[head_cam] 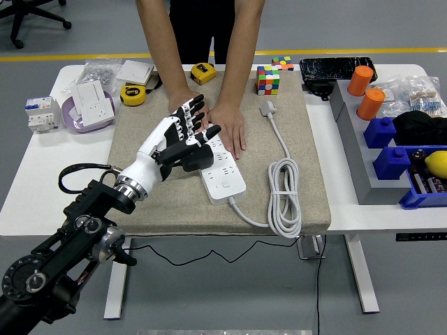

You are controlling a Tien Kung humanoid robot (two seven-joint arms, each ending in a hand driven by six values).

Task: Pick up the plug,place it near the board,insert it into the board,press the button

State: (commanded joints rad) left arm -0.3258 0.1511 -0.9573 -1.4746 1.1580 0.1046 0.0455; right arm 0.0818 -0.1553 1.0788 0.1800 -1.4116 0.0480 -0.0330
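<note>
Lies flat on the tan mat: white power strip (222,171), long axis from 11 to 5 o'clock. At its 1 o'clock, grey plug (268,108), unplugged, white cord coiled.

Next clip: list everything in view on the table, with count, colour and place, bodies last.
Mat: 1, beige, table centre.
Power strip: 1, white, on mat.
Plug: 1, white, mat's far right, unplugged.
Cable: 1, white, coiled on mat's right.
Cubes: 2, multicoloured, mat's far edge.
Tape measures: 2, yellow, far left of mat.
Sockets: 3, white, far left.
Breaker: 1, white, left edge.
Cylinders: 2, orange, far right.
Bins: several, blue, right edge.
Person's hands: 2, flat on the strip's far end.
Left hand: white and black, open over the strip.
Right hand: not in view.
</note>
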